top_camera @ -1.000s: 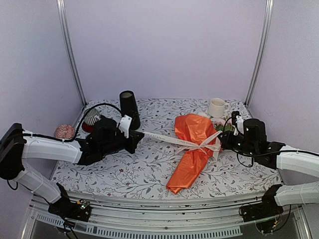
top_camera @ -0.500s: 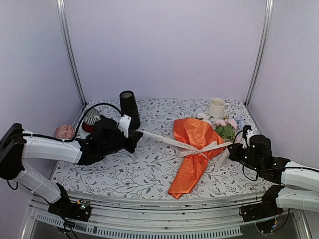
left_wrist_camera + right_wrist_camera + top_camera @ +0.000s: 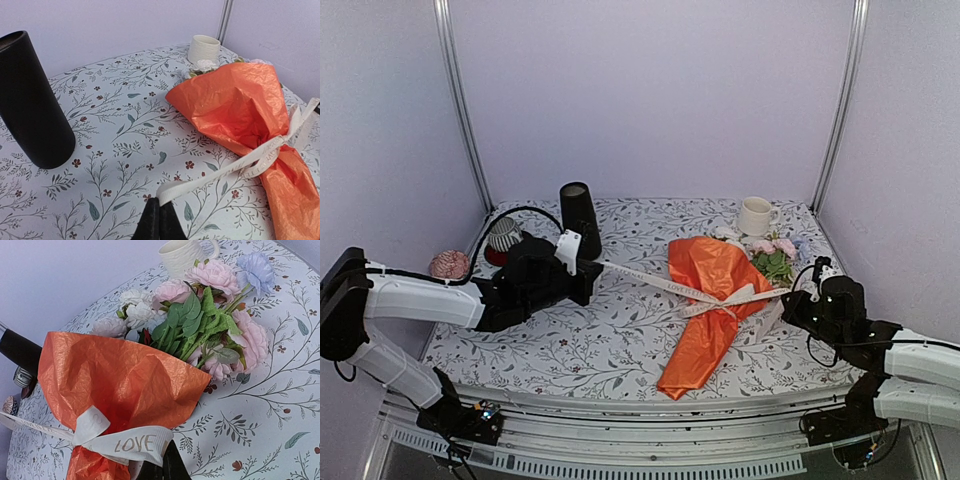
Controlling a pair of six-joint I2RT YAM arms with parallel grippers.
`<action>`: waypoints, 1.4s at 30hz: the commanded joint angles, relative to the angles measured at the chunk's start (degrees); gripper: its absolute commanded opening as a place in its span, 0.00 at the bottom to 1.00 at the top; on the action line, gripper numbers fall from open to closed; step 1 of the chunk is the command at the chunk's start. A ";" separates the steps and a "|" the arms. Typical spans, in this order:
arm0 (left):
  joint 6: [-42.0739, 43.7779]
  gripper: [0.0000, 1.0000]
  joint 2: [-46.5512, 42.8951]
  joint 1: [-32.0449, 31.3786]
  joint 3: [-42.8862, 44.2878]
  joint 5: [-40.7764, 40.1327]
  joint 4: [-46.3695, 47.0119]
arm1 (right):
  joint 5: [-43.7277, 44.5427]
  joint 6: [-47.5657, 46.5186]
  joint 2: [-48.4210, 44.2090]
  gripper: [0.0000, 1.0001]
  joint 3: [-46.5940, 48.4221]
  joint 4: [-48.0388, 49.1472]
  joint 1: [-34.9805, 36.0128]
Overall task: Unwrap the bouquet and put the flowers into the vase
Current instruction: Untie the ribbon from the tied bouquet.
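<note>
The bouquet (image 3: 705, 300) lies on the patterned table in orange crinkly paper, narrow end toward the front. Its flowers (image 3: 772, 255), pink, white and pale blue with green leaves (image 3: 200, 320), poke out at the back right. A whitish ribbon (image 3: 235, 167) printed "LOVE" (image 3: 135, 442) is tied round the middle, both ends pulled taut. My left gripper (image 3: 588, 275) is shut on the left ribbon end (image 3: 159, 202). My right gripper (image 3: 790, 300) is shut on the right end (image 3: 165, 455). The black vase (image 3: 579, 215) stands upright just behind the left gripper.
A white mug (image 3: 755, 215) stands at the back right, behind the flowers. A striped grey-white object on a red base (image 3: 502, 238) and a pinkish ball (image 3: 449, 264) sit at the left. Metal posts and purple walls close in both sides.
My right gripper has drawn back to the right and toward the front with its ribbon end, uncovering the flowers. The bouquet shifted slightly. The left gripper has held still.
</note>
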 commanded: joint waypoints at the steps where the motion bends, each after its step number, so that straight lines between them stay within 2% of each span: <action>1: -0.27 0.00 -0.83 -0.34 0.31 -2.99 -1.06 | 3.87 2.38 -2.36 0.02 -1.54 0.10 -0.29; 16: 0.26 0.00 -10.74 -0.31 -6.34 -1.42 4.91 | 7.23 5.23 -7.56 0.02 -3.83 -1.89 -0.29; 30: -0.26 0.00 -15.37 -0.33 -9.28 -8.46 5.92 | 11.84 7.46 -13.90 0.02 -3.75 -6.96 -0.28; 42: -0.87 0.00 -16.17 -0.36 -9.33 -14.22 4.53 | 15.94 4.32 -18.33 0.02 1.07 -12.16 -0.25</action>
